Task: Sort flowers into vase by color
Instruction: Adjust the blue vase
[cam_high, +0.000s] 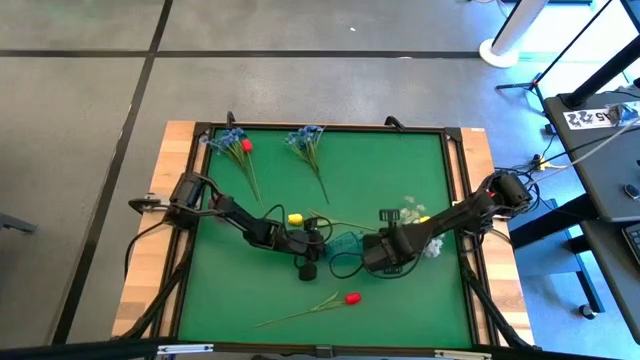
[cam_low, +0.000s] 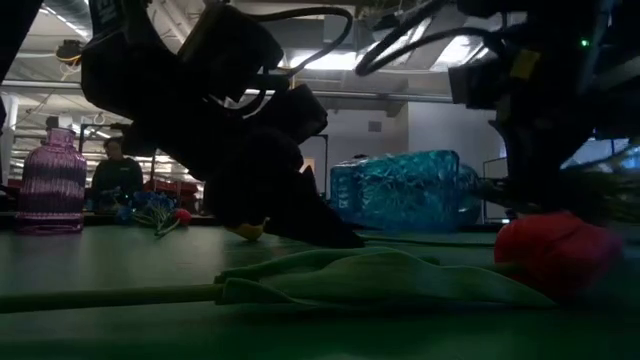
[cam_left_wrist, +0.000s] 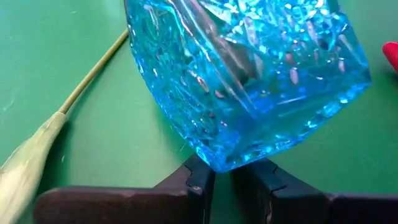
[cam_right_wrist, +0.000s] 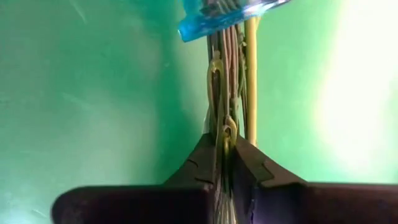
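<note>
Both grippers at the blue glass vase (cam_high: 347, 243), mid-mat.
Right gripper (cam_right_wrist: 225, 152) pinches thin flower stalks (cam_right_wrist: 225, 93) at its mouth; left gripper (cam_left_wrist: 224, 177), fingers narrow, touches its base. Red tulip (cam_high: 351, 298) lies near.

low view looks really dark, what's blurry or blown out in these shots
Low view: backlit, arms in silhouette, the near red flower out of focus. Right wrist view: bright glare washes the mat on one side, stems soft. Left wrist view: blue vase sparkles with highlights.
</note>
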